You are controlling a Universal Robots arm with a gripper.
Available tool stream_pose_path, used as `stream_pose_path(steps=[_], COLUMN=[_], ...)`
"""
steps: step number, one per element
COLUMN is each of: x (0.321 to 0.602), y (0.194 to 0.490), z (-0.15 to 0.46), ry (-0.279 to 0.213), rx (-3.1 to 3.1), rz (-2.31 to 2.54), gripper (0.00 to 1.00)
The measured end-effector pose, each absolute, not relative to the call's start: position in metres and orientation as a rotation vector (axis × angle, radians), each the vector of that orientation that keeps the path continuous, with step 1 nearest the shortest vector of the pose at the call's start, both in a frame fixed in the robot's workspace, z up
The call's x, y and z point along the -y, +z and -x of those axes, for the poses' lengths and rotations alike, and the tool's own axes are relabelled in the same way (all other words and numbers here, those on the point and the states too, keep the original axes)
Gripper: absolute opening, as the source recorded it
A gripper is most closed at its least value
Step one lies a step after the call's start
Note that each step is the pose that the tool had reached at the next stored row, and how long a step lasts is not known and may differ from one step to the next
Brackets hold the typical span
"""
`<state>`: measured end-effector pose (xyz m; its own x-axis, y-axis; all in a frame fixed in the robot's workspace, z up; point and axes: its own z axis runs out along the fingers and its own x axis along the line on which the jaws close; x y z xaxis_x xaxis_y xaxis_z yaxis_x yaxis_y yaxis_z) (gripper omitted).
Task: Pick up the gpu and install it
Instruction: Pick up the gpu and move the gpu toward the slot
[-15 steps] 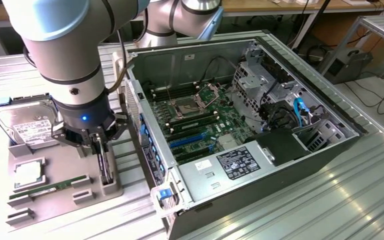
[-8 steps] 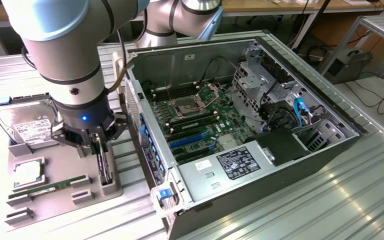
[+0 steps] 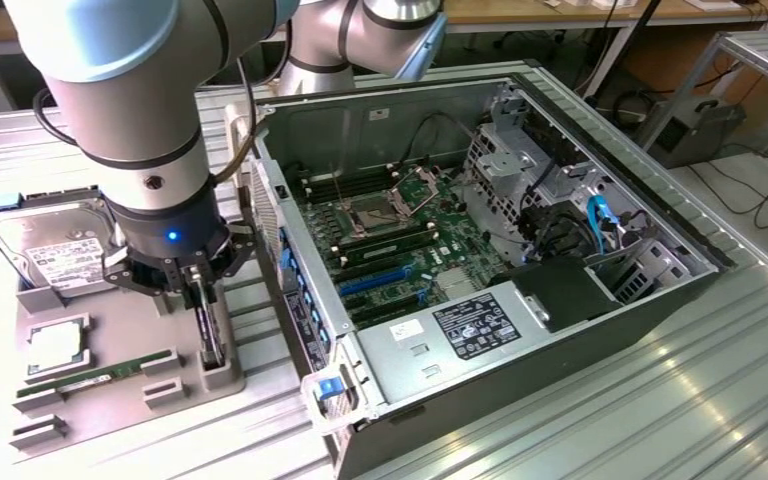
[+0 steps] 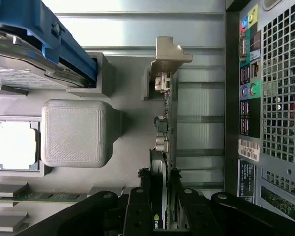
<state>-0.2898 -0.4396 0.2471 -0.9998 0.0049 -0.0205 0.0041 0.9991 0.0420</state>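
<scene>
Gripper (image 3: 204, 295) above gray tray (image 3: 117, 335), 9 o'clock of open computer case (image 3: 307, 330), 2 fingers (image 4: 139, 206) clamped on upright gpu (image 4: 164, 147)

The gpu (image 4: 165, 137), a thin black card with silver end bracket, stands on edge in the grey tray (image 4: 123, 162).
</scene>
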Motion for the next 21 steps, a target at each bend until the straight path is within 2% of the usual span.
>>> stream_pose_path(steps=[9,21], x=[0.440,0.440], y=[0.263,0.334], z=[0.290,0.289], ry=[0.065,0.065], rx=[-3.120,-3.120], rz=[-0.007,-0.007], gripper=[0.26,0.26])
